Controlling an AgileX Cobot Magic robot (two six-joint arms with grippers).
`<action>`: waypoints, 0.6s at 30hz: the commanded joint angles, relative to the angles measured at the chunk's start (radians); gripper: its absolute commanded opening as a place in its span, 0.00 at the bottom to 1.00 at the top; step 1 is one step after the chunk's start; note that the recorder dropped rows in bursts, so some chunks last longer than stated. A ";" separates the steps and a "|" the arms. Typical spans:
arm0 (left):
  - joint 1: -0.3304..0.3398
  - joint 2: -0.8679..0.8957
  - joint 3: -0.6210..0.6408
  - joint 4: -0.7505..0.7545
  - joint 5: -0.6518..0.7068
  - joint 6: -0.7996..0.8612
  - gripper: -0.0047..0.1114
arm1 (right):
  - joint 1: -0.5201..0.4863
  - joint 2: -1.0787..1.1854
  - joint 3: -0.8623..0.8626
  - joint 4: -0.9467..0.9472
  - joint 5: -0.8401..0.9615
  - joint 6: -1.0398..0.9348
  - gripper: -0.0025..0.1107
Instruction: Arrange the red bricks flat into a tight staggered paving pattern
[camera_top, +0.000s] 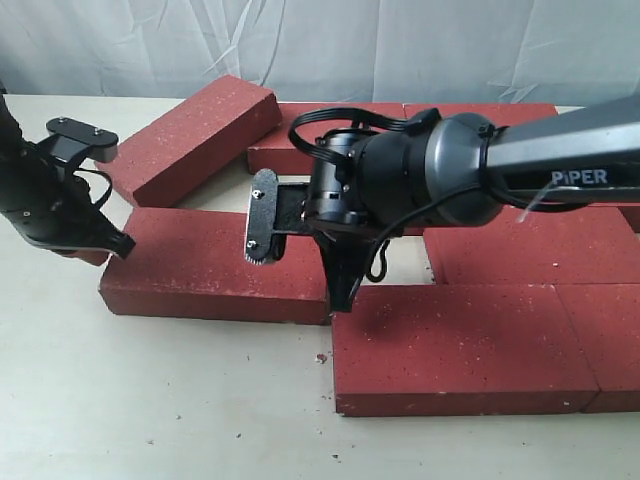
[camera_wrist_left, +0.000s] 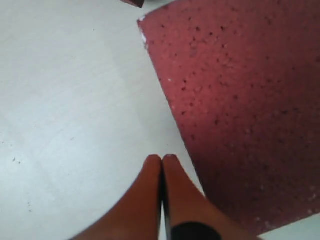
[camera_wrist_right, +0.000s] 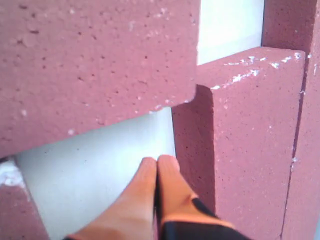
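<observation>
Several red bricks lie flat on the table. One brick (camera_top: 215, 265) sits left of centre, and a bigger-looking front brick (camera_top: 450, 345) lies to its right. My left gripper (camera_top: 118, 243) is shut and empty at the left end of the left-of-centre brick (camera_wrist_left: 240, 110); its tips (camera_wrist_left: 162, 160) rest over bare table beside it. My right gripper (camera_top: 340, 300) is shut and empty, pointing down into the gap at that brick's right end. In the right wrist view its tips (camera_wrist_right: 159, 162) sit against the side of one brick (camera_wrist_right: 250, 150), below another brick (camera_wrist_right: 95, 65).
A skewed brick (camera_top: 190, 135) lies at the back left, with more bricks along the back (camera_top: 480, 112) and right (camera_top: 520, 250). The pale table (camera_top: 150, 400) shows in front and at left. A grey curtain (camera_top: 320, 40) hangs behind.
</observation>
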 joint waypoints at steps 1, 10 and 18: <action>-0.010 -0.007 0.001 0.025 -0.007 -0.009 0.04 | -0.008 -0.003 -0.004 -0.038 0.028 0.004 0.02; -0.010 -0.007 0.001 0.082 -0.015 -0.045 0.04 | -0.150 -0.090 -0.002 0.185 -0.043 -0.055 0.02; 0.060 -0.007 0.001 0.036 -0.058 -0.045 0.04 | -0.264 -0.195 -0.002 1.376 0.235 -1.189 0.02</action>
